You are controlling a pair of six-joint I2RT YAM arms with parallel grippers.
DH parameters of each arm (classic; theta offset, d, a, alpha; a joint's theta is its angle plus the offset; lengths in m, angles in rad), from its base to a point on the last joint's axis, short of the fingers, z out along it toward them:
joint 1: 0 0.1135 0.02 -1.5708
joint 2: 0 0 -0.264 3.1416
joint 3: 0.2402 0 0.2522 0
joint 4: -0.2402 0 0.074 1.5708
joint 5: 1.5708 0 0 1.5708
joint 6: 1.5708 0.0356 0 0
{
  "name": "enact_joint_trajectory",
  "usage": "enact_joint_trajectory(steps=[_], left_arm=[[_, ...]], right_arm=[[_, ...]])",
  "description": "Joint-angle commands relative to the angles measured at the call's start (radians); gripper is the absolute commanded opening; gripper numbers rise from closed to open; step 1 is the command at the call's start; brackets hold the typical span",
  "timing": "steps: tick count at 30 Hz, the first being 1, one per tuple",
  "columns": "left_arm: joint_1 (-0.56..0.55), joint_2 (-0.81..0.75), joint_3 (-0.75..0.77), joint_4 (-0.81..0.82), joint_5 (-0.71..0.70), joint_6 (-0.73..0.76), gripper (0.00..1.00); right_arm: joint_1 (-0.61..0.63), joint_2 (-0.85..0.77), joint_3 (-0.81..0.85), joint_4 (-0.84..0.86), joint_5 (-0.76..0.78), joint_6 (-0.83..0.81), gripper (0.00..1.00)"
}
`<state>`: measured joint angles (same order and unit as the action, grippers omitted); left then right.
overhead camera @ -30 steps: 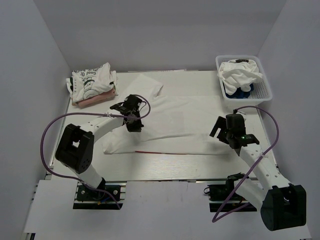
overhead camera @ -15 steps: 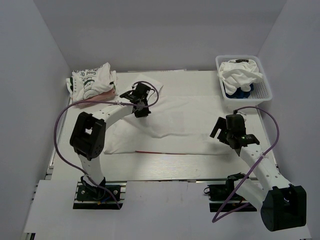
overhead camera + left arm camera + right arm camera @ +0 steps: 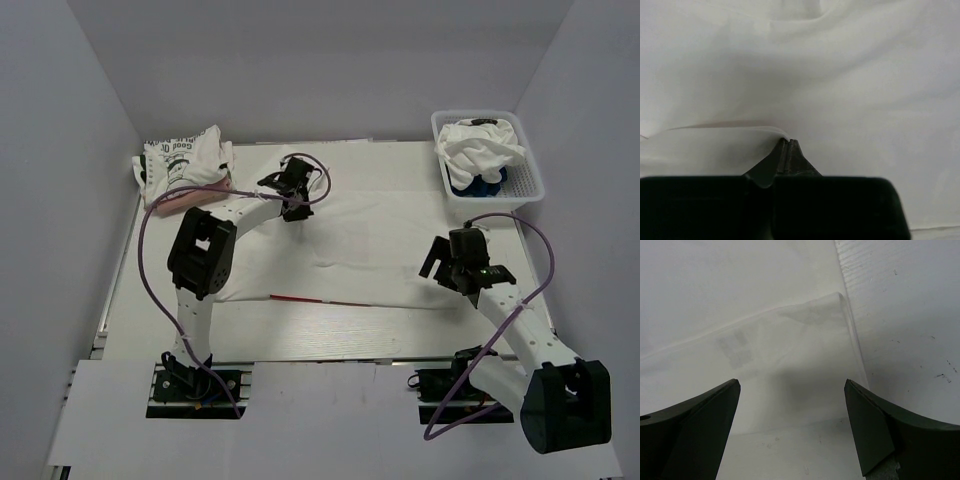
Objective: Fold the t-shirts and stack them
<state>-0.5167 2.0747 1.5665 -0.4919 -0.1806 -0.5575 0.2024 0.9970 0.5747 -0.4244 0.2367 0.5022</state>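
- Left gripper (image 3: 293, 208) (image 3: 787, 148): jaws clenched tight, pinching a raised fold of the white t-shirt (image 3: 365, 250) (image 3: 850, 85) (image 3: 740, 305).
- In the left wrist view, cloth curling up and over at the left of the closed tips; smooth white fabric ahead of and all around them.
- Right gripper (image 3: 460, 268) (image 3: 792, 385): jaws spread wide, grasping nothing.
- Below and between the right fingers (image 3: 695, 425), the right-hand edge and corner of the same white t-shirt, lying flat; bare table (image 3: 300, 335) (image 3: 900, 315) just to the right of that corner.
- White t-shirt spread flat from under the left gripper across to under the right gripper; thin red line (image 3: 300, 299) along its near edge.
- Folded stack of t-shirts (image 3: 185, 165) to the left of the left gripper, apart from it; white with dark lettering on top, pinkish cloth beneath.
- White lattice basket (image 3: 497, 197) beyond the right gripper, well apart; crumpled white cloth (image 3: 482, 145) over navy blue cloth (image 3: 473, 186) inside.
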Motion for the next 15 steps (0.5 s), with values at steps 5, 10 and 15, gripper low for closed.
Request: enact_joint_trajectory(steps=[5,10,15], left_arm=[[0.017,0.028,0.207,-0.083,-0.088,0.045,0.85],[0.027,0.047,0.319,-0.027,-0.163,0.166,1.00],[0.118,0.241,0.708,-0.175,-0.134,0.174,1.00]], right_arm=[[-0.001,0.064,0.086,0.018,-0.017,-0.019,0.90],[0.000,0.115,0.174,0.048,-0.010,0.002,0.90],[0.011,0.228,0.293,0.065,-0.007,-0.063,0.90]])
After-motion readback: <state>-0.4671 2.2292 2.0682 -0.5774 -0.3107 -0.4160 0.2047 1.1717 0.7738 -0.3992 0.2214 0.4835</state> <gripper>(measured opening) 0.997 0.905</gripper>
